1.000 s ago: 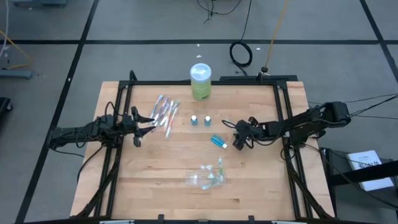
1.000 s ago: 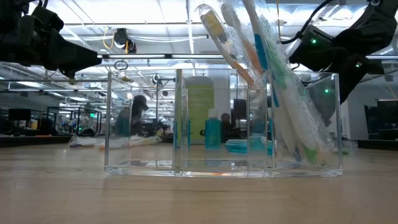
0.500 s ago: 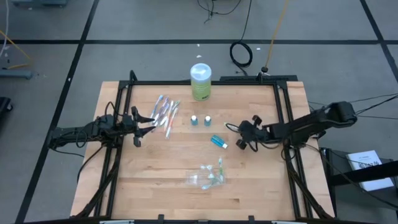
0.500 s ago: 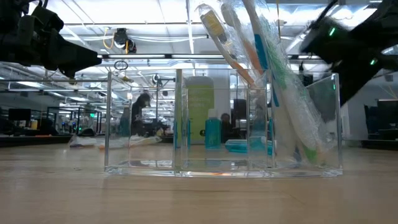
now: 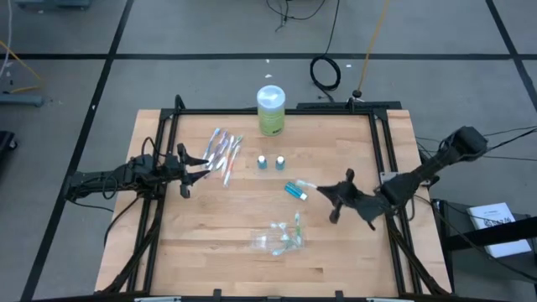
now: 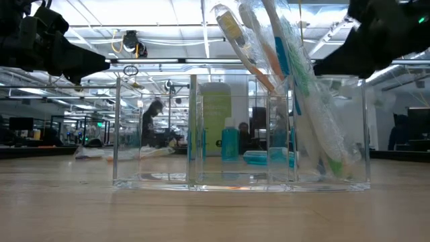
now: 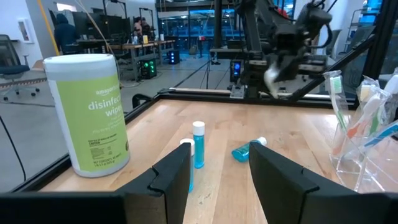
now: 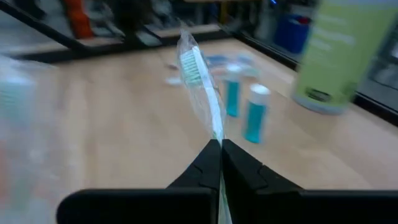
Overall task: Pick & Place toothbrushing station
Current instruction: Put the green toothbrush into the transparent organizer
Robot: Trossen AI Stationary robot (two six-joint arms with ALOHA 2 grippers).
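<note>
A clear compartmented holder (image 5: 277,239) stands near the table's front middle, with several wrapped toothbrushes (image 6: 295,87) leaning in its right compartment. More wrapped toothbrushes (image 5: 225,151) lie in a pile at the far left, just ahead of my open left gripper (image 5: 197,161). Two small blue tubes (image 5: 270,161) stand upright at mid-table, and a third (image 5: 294,190) lies flat. My right gripper (image 8: 221,144) is right of the lying tube, shut on one wrapped toothbrush (image 8: 202,87) with green bristles. My right gripper pinches the wrapped toothbrush's handle (image 8: 215,129) between its two shut fingertips, over the clear wrapper. The fingers reach in nearly level from the table's right side and lie along the brush. The brush sticks out ahead of them, head (image 8: 191,65) foremost, above the tabletop.
A green canister of wipes (image 5: 270,111) stands at the far edge's middle. A black frame rail (image 5: 382,151) borders the table on its sides. Bare wood (image 5: 201,226) lies between the holder and the left arm.
My right gripper has risen well above the table beside the lying tube. It has swung round as it went. The wrapped toothbrush has come along with it, off the table. My left arm has kept still.
</note>
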